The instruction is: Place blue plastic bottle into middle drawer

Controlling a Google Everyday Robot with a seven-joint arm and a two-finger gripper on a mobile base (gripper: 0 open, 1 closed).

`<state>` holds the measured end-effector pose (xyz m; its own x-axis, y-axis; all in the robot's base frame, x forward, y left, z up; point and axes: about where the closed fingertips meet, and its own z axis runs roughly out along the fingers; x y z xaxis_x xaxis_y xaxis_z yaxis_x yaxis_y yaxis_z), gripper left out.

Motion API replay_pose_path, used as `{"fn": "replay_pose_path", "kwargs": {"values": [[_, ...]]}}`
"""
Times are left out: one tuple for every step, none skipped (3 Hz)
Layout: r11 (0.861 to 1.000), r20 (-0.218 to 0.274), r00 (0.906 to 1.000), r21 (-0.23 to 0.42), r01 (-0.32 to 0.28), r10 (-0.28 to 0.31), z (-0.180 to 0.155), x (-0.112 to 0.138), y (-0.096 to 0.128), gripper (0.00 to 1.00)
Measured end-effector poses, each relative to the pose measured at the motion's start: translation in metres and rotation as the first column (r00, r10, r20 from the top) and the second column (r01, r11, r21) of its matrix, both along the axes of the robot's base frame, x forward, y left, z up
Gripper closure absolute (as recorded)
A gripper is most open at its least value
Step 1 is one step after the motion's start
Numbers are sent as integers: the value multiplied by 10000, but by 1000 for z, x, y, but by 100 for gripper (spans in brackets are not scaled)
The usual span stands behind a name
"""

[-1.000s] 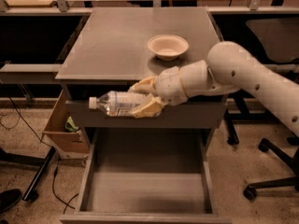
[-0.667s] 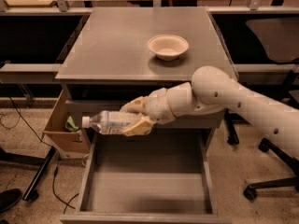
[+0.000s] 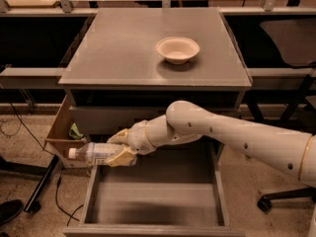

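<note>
The blue plastic bottle is clear with a white cap pointing left and lies level in my gripper. The gripper is shut on the bottle's right half, its cream fingers above and below it. It hangs over the back left corner of the open middle drawer, the bottle's cap end reaching out past the drawer's left wall. The drawer is pulled far out, its flat grey floor bare. My white arm reaches in from the right across the drawer's back.
A round cream bowl stands on the grey cabinet top. A closed grey drawer front sits above the open one. A cardboard box stands left of the cabinet. Office chair bases are at right.
My gripper has carried the bottle down and to the left, from in front of the upper drawer panel to just above the open drawer's back left corner.
</note>
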<state>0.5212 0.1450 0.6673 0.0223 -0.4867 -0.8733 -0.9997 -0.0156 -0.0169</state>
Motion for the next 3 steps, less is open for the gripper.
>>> {"fn": "replay_pose_path", "kwargs": {"values": [[10000, 1, 10000, -2, -1, 1, 0, 0, 0, 100], [9996, 85, 9999, -263, -93, 95, 0, -1, 5, 100], [9969, -297, 9995, -774, 101, -124, -36, 8, 9, 100]]}}
